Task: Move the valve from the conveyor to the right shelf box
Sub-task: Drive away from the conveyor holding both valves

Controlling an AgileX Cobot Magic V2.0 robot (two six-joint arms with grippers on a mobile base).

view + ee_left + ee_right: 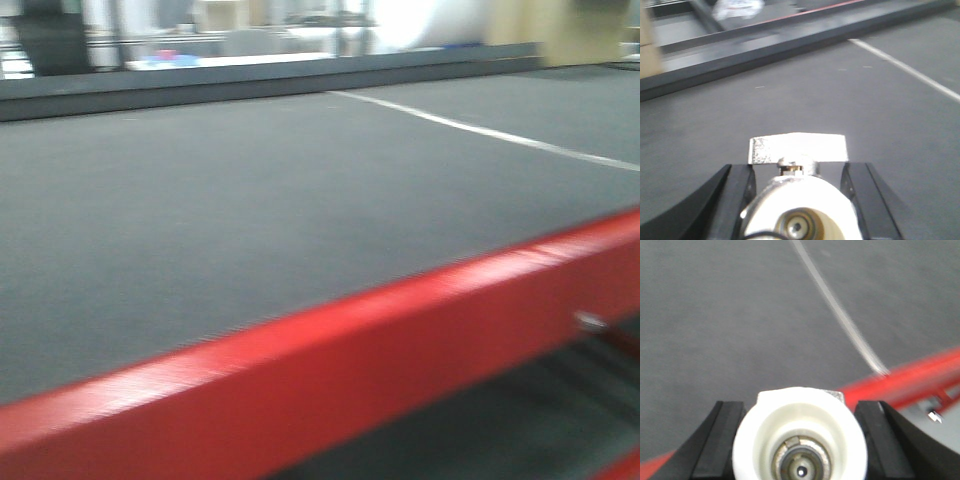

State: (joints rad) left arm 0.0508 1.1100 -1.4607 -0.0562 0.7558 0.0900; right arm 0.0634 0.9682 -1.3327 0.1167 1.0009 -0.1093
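Note:
In the left wrist view my left gripper [799, 171] is shut on a valve [800, 210]. Its white cap faces the camera and its flat silvery lever [797, 148] sticks out above the black fingers [737, 192]. It is held above the dark grey conveyor belt [805, 95]. In the right wrist view my right gripper [799, 407] is shut on a second valve [800, 432], white cap toward the camera, over the belt [740, 315] near its red rail [920, 372]. Neither gripper shows in the front view, which is filled by the belt [250, 210].
A red rail [330, 370] edges the near side of the belt and a dark rail [200, 85] the far side. A white line [480, 128] crosses the belt at the right. Blurred shelving and boxes stand beyond the far rail. No shelf box is in view.

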